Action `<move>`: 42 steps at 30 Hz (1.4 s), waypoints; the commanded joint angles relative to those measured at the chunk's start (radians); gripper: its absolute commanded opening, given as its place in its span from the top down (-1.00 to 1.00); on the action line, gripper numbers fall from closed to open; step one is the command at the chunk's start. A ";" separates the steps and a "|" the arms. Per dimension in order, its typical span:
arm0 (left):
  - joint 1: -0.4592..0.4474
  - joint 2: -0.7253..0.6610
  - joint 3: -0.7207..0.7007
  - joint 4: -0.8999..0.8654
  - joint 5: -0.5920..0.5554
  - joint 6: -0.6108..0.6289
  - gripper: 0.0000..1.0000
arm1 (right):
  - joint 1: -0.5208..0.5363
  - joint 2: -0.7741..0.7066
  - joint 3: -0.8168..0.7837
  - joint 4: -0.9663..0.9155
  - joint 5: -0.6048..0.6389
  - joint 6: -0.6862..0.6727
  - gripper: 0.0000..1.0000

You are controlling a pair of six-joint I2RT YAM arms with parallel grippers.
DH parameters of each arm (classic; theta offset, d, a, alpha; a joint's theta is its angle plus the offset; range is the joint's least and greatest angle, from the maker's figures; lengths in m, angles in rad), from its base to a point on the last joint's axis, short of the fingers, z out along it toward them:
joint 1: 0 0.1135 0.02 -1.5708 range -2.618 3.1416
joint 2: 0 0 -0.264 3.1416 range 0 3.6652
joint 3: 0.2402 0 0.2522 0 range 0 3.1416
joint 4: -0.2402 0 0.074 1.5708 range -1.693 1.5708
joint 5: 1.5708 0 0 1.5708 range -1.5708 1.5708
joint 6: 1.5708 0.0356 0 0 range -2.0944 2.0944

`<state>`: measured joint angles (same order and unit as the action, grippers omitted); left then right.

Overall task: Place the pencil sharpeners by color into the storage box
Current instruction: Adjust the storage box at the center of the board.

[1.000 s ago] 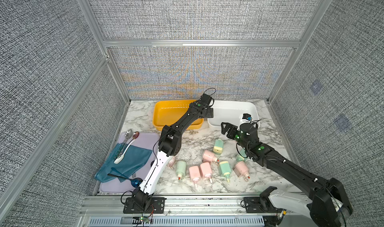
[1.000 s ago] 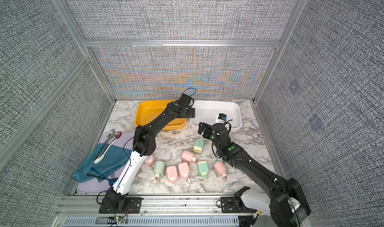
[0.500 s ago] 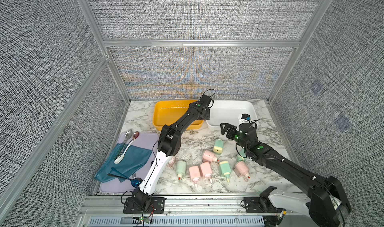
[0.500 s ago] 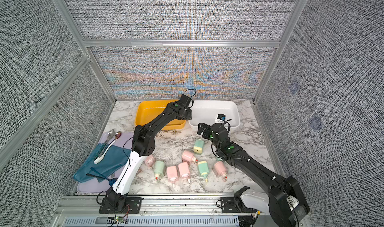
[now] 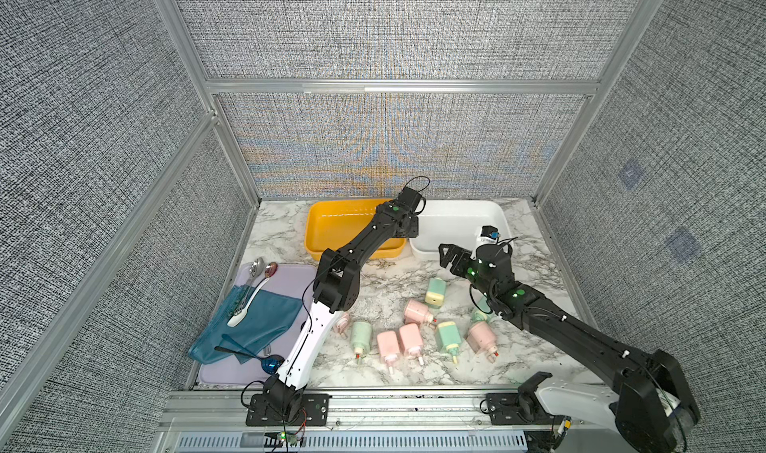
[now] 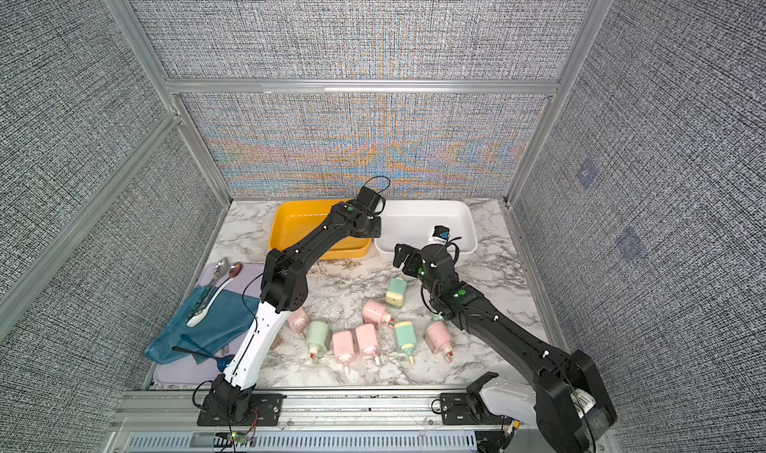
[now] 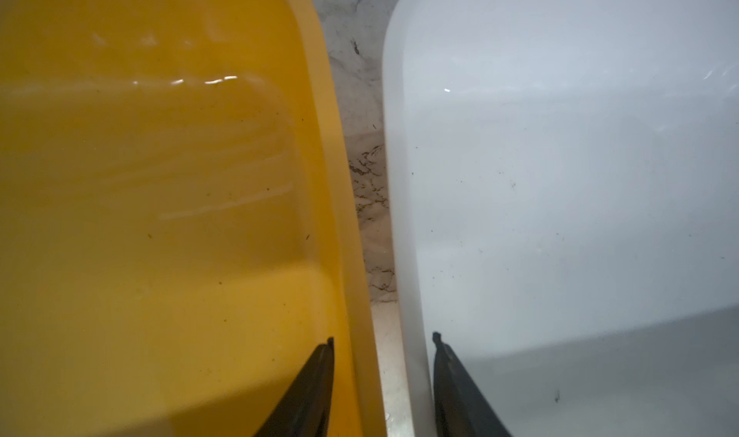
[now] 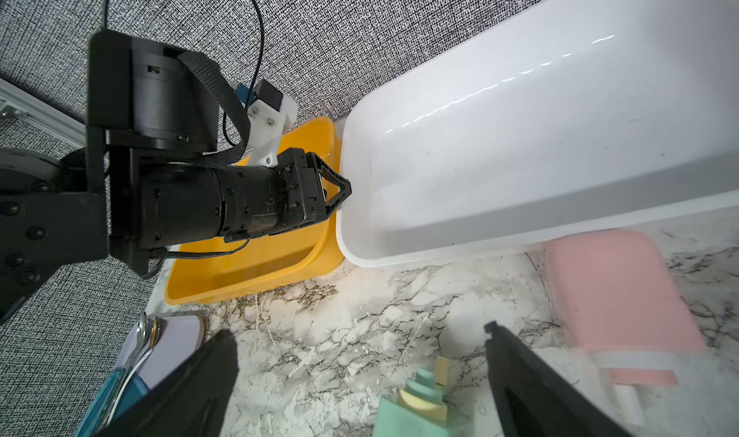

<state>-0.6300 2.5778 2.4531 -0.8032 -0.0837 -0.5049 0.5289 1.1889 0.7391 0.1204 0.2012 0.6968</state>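
Two empty storage boxes stand side by side at the back, a yellow box [image 5: 344, 231] and a white box [image 5: 456, 227]. My left gripper [image 7: 382, 337] is open and straddles their adjoining rims, one finger in each box; it also shows in both top views [image 5: 409, 233] [image 6: 373, 229]. Pink and mint pencil sharpeners [image 5: 410, 339] [image 6: 400, 335] lie scattered on the marble in front. My right gripper [image 8: 360, 331] hangs wide open over a mint sharpener [image 8: 420, 411], holding nothing. A pink sharpener [image 8: 616, 303] lies beside the white box.
A lilac tray [image 5: 290, 276] at the left front carries a teal cloth [image 5: 257, 322], spoons [image 5: 257, 270] and a blue spoon [image 5: 269, 364]. The cell walls close in the back and both sides. My left arm [image 5: 331, 289] spans the table's middle.
My left gripper's jaws have drawn closer together around the two rims. My right gripper has crept slightly towards the back left. The sharpeners have not moved.
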 commanded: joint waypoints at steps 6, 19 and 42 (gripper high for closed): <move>0.003 -0.017 -0.003 -0.027 -0.029 0.026 0.20 | 0.000 0.009 0.014 0.012 -0.006 -0.004 -0.98; 0.002 -0.033 -0.020 -0.041 -0.040 0.045 0.32 | 0.000 0.004 0.009 0.008 -0.002 -0.004 -0.98; 0.010 -0.057 -0.076 -0.054 -0.064 0.086 0.27 | 0.000 -0.002 0.009 -0.016 0.018 -0.015 -0.98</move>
<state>-0.6258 2.5393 2.3821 -0.8295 -0.1223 -0.4393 0.5289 1.1938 0.7464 0.1108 0.2047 0.6956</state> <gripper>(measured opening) 0.366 0.990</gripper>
